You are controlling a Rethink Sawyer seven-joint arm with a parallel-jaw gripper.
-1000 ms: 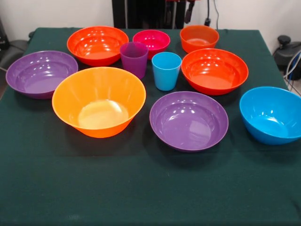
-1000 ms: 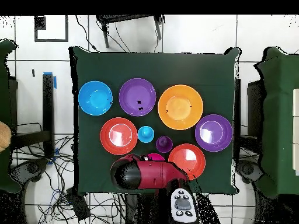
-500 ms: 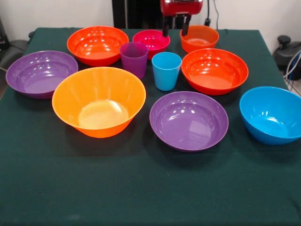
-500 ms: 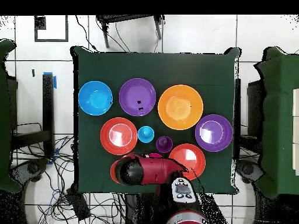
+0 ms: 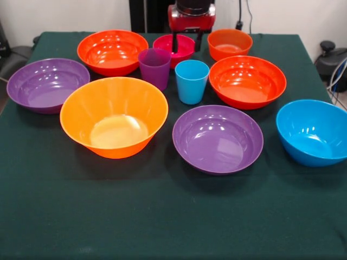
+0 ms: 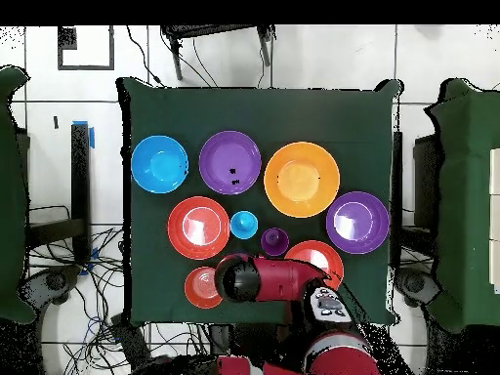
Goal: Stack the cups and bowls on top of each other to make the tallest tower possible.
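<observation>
Front view: gripper (image 5: 185,45) hangs at the far side of the table (image 5: 162,216), right over the small magenta bowl (image 5: 168,46)
jaws: two dark fingers spread apart, nothing between them, one tip over the magenta bowl's inside and the other by its rim on the small orange bowl's side
overhead view: arm covers the magenta bowl completely, so no help on contact there
cups: purple cup (image 5: 154,67) and light blue cup (image 5: 191,80) stand upright side by side mid-table, close but can't tell if they touch
bowls far row: red-orange bowl (image 5: 112,51), magenta one, small orange bowl (image 5: 230,43)
bowls middle: purple bowl (image 5: 47,84) at one edge, second red-orange bowl (image 5: 247,80) next to the blue cup
bowls near row: big orange bowl (image 5: 114,115), second purple bowl (image 5: 218,137), blue bowl (image 5: 313,131)
progress: nothing stacked yet, everything sits separately on the cloth, all mouths up
handling guess: glossy thin plastic, so probably light, stiff and slippery, not breakable
where to grab: I'd pinch the magenta bowl's rim wall, one finger inside and one outside, since the body looks too wide to span
risk: a light bowl held by one edge could tilt or slide out, and the purple cup is near enough to get bumped
</observation>
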